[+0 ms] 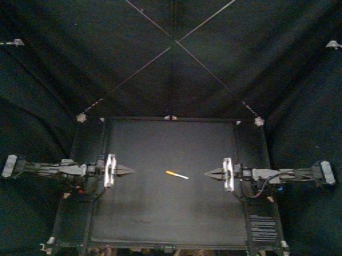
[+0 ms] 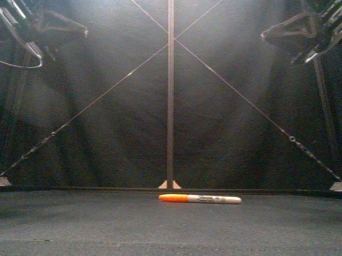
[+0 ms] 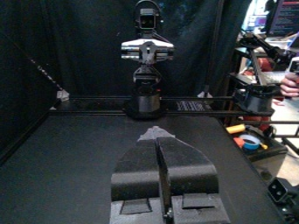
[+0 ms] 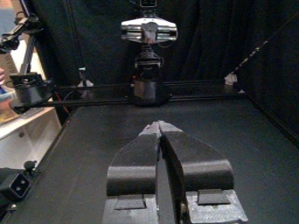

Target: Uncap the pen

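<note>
Left gripper (image 1: 126, 173): jaws pressed together, empty, waiting left of the pen.
Pen (image 1: 177, 175): lies flat mid-table (image 1: 147, 215), cap on, between both grippers, likely reachable by either.
Right gripper (image 1: 211, 175): jaws together, empty, mirroring the left.

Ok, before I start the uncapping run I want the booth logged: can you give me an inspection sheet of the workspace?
Surface: black table, bare around the pen.
Job's things: one marker pen lying flat mid-table; orange cap appears on, pointing toward the left arm.
Clutter: nothing seen.
Grippers: left gripper and right gripper both shut, empty, either side of the pen, not touching it.
Cables: some seen along the robot arms.
Surroundings: black curtains behind and at the sides.
</note>
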Available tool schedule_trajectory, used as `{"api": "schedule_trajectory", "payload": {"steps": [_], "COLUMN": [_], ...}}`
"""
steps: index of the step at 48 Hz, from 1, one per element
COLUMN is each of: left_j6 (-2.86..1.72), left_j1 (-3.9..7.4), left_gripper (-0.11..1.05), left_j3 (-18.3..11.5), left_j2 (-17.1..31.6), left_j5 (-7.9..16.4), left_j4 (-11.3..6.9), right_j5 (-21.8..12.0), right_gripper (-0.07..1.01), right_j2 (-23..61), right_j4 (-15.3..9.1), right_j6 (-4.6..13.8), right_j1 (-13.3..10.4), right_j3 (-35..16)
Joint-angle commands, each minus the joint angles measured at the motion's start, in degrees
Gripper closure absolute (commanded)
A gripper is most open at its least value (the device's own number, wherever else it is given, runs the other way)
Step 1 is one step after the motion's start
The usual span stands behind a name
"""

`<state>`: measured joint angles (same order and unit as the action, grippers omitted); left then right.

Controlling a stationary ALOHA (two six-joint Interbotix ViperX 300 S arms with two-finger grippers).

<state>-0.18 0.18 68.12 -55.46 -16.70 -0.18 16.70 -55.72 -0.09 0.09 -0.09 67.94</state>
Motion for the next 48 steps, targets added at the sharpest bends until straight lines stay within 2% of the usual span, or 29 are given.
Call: {"api": "schedule_trajectory", "payload": {"steps": [1, 4, 11, 19, 25, 29, 33, 36, 44, 48], "left_j6": [0.18, 0.26, 0.35, 0.35, 0.35, 0.35, 0.35, 0.09, 0.09, 0.09], "left_j1": [0.0, 0.0, 0.0, 0.0, 0.26, 0.44, 0.62, 0.79, 0.88, 0.88], "left_gripper": [1.03, 1.01, 0.96, 0.95, 0.92, 0.86, 0.76, 0.66, 0.4, 0.28], "left_j3": [-0.4, -0.7, -1.6, -3.2, -5.2, -6.8, -8.2, -9.3, -11.8, -12.6], "left_j2": [4.5, 6.7, 12.7, 21.3, 27.9, 32.0, 35.6, 38.4, 43.9, 45.7], "left_j5": [-2.1, -3.3, -7.2, -13.4, -16.3, -16.9, -16.9, -17.0, -17.1, -17.0], "left_j4": [0.0, 0.0, 0.09, 0.0, 0.0, 0.0, 0.0, 0.0, -0.35, -0.7], "right_j5": [0.7, 0.7, 0.7, 0.7, 0.6, 0.5, 0.4, 0.4, 0.3, 0.2], "right_gripper": [0.96, 0.95, 0.9, 0.89, 0.83, 0.73, 0.58, 0.45, 0.14, 0.06], "right_j2": [2.5, 4.4, 12.4, 22.9, 30.8, 35.2, 39.4, 42.7, 49.4, 51.6], "right_j4": [0.3, 0.8, 4.7, 9.1, 11.8, 12.4, 12.5, 12.5, 12.5, 12.7], "right_j6": [0.26, 0.97, 2.37, 2.29, 2.29, 2.29, 2.29, 2.2, 2.2, 2.2], "right_j1": [0.1, -0.1, -0.3, -1.2, -2.4, -3.1, -3.6, -4.1, -5.9, -6.7], "right_j3": [-0.6, -0.6, -1.8, -4.4, -6.7, -8.4, -10.1, -11.7, -14.4, -15.2]}}
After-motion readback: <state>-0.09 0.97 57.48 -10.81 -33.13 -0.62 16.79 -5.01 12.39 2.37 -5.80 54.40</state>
